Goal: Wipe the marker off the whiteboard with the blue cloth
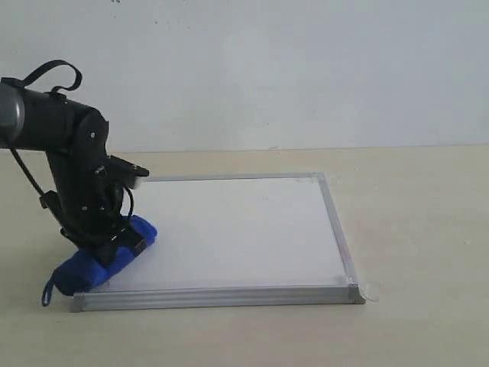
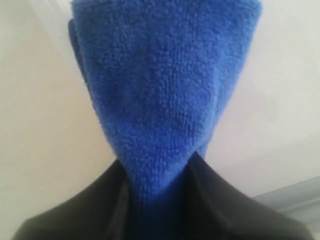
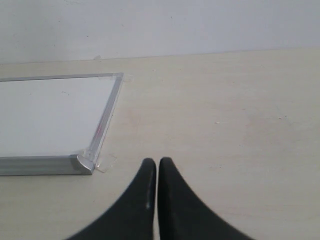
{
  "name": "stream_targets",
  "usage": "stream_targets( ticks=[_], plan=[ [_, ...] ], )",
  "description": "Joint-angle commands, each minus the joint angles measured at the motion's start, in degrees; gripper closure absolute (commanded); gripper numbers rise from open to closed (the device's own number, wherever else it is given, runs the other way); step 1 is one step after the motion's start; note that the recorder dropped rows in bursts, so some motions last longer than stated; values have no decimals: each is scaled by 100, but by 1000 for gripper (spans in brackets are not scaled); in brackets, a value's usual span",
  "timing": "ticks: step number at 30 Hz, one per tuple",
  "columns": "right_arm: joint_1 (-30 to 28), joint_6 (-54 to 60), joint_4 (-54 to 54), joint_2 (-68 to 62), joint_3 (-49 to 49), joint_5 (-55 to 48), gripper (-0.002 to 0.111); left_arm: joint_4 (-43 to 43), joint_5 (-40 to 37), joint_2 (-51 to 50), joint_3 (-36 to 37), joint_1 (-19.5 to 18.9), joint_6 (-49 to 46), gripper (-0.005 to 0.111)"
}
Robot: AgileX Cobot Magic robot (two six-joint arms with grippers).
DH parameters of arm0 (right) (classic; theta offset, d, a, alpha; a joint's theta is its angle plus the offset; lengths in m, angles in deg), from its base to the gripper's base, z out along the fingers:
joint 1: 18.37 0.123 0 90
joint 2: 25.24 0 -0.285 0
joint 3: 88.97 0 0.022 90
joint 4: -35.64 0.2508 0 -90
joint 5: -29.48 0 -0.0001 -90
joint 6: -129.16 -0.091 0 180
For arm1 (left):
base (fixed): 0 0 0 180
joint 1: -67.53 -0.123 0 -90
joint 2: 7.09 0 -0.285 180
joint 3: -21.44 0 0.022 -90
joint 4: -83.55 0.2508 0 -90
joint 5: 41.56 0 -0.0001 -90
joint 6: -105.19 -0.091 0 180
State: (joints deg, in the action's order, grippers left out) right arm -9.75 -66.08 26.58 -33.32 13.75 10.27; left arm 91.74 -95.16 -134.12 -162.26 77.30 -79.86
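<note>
The whiteboard (image 1: 237,229) lies flat on the table, its silver frame running round a plain white surface; no red marker lines show on it in any view. The blue cloth (image 1: 95,264) rests as a rolled bundle on the board's near left corner, partly over the frame. My left gripper (image 1: 118,243) presses down on it and is shut on the blue cloth (image 2: 160,100), which fills the left wrist view between the black fingers (image 2: 95,210). My right gripper (image 3: 157,162) is shut and empty over bare table beside the whiteboard's corner (image 3: 85,162); it is outside the exterior view.
The light wooden table (image 1: 420,229) extends to the right of the board and in front of it. A pale wall (image 1: 267,69) stands behind. Clear tape tabs (image 3: 107,162) hold the board's corners.
</note>
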Motion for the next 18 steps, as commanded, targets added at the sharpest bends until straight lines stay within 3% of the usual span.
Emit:
stream_targets(
  ticks=[1,4,9,18],
  plan=[
    [-10,19,-23,30,6,14,107,-1182,412,355,-76,31,3,103],
    [-10,19,-23,30,6,14,107,-1771,549,571,-253,85,-55,103],
    [-10,19,-23,30,6,14,107,-1943,832,763,-487,562,-30,103],
    [-10,19,-23,30,6,14,107,-3045,2907,784,-489,1794,295,103]
  ],
)
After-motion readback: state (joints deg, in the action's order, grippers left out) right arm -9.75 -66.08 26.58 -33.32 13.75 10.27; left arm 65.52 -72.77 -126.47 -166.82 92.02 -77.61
